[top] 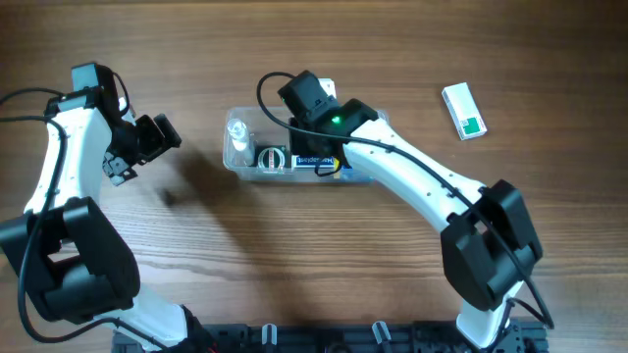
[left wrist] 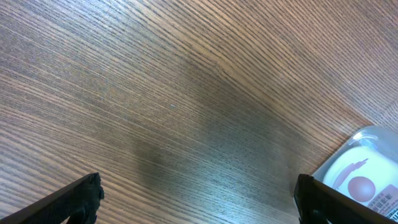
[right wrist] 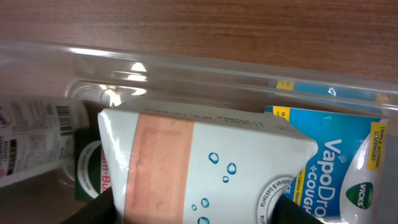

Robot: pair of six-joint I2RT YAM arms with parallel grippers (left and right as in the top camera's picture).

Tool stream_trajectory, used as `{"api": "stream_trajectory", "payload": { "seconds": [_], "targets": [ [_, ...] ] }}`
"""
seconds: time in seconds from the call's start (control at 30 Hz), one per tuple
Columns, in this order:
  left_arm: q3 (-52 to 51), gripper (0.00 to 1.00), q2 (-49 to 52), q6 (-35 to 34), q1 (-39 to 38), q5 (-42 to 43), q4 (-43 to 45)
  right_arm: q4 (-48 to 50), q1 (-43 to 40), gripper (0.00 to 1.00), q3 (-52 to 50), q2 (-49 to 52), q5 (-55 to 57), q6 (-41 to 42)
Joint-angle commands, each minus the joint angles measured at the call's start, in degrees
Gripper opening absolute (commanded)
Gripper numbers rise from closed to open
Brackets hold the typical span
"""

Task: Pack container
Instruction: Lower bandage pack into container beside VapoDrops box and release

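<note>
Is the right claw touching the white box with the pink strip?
Touching. The right wrist view shows the white box pinched between the fingers of the right claw, with no gap on either side.

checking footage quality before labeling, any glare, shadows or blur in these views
Right wrist: bright glare streaks on the rim of the clear container; the bandage box crowds the frame. Left wrist: a soft broad shadow darkens the wooden table. Overhead: even light, a faint shadow on the wood beside the left arm.
</note>
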Motion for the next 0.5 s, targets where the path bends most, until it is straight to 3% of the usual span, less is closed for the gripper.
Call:
{"api": "stream_trajectory", "payload": {
  "seconds": [0.0,0.23,0.33,0.47],
  "targets": [
    [-0.3,1.0,-1.5,-0.5,0.1,-0.1,0.0,-0.5,0.0,0.57,0.9,2.4,1.0,0.9],
    [-0.4,1.0,-1.5,-0.5,0.1,-0.1,0.0,-1.0,0.0,0.59,0.9,3.0,0.5,0.9],
    [-0.3,1.0,-1.5,-0.5,0.1,-0.1,0.0,-1.0,0.0,0.69,0.9,3.0,0.5,0.9],
    [-0.4,1.0,-1.5,-0.5,0.1,-0.1,0.0,-0.5,0.0,0.72,0.9,3.0,-0.5,0.8]
  ]
}}
